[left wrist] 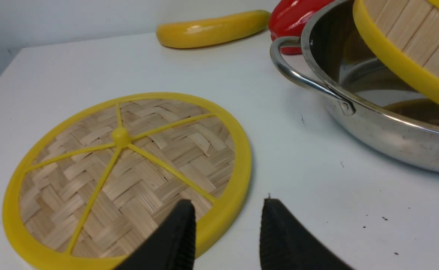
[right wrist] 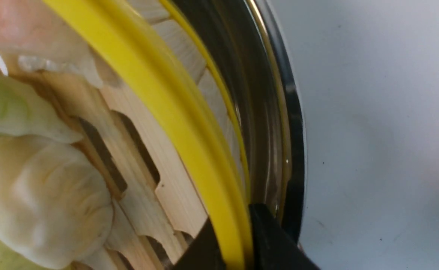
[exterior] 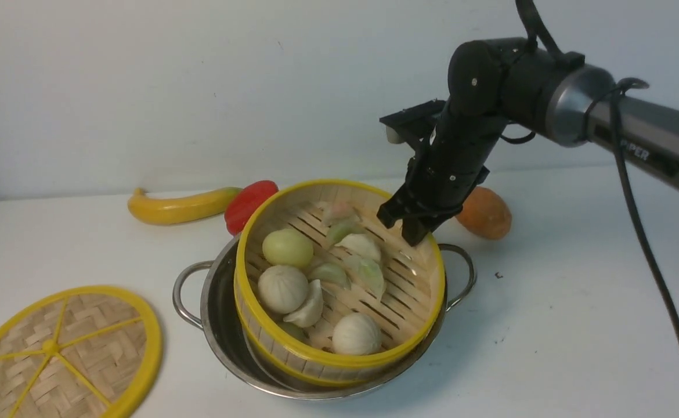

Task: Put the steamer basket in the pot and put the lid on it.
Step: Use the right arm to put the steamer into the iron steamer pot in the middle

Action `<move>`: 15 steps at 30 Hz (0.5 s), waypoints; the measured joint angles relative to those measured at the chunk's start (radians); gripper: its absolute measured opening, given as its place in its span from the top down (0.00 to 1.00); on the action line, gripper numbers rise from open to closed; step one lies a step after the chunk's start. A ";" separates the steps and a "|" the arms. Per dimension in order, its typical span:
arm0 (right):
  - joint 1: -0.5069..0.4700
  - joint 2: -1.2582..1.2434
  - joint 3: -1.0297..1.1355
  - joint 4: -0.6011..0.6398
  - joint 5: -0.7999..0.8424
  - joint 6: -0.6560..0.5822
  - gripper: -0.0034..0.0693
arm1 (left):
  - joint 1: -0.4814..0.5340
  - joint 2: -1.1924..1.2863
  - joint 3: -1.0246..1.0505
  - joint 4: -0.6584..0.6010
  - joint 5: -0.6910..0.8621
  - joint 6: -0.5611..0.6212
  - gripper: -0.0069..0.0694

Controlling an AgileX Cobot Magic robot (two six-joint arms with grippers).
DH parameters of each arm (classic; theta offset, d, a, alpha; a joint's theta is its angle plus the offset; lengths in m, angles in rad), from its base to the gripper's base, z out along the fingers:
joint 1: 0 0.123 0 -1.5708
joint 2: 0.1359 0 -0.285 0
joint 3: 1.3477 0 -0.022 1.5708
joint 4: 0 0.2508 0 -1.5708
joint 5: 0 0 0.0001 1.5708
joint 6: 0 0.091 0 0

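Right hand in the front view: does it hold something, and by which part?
Yes. The right hand holds the round bamboo steamer basket with yellow rim, pinching that rim, one finger inside, one outside.

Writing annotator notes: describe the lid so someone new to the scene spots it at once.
Start at the steel pot mid-table. The lid lies flat on the white table to its left, toward the robot. Unlike the deep steamer basket tilted in the pot, it is a flat woven disc with yellow spokes meeting at a hub.
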 joint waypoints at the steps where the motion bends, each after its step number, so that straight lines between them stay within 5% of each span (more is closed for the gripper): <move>1: 0.002 0.005 0.000 -0.013 -0.001 -0.002 0.92 | 0.000 0.000 0.000 0.000 0.000 0.000 0.60; 15: 0.017 0.009 -0.051 -0.036 -0.005 -0.013 0.92 | 0.000 0.000 0.000 0.000 0.000 0.000 0.60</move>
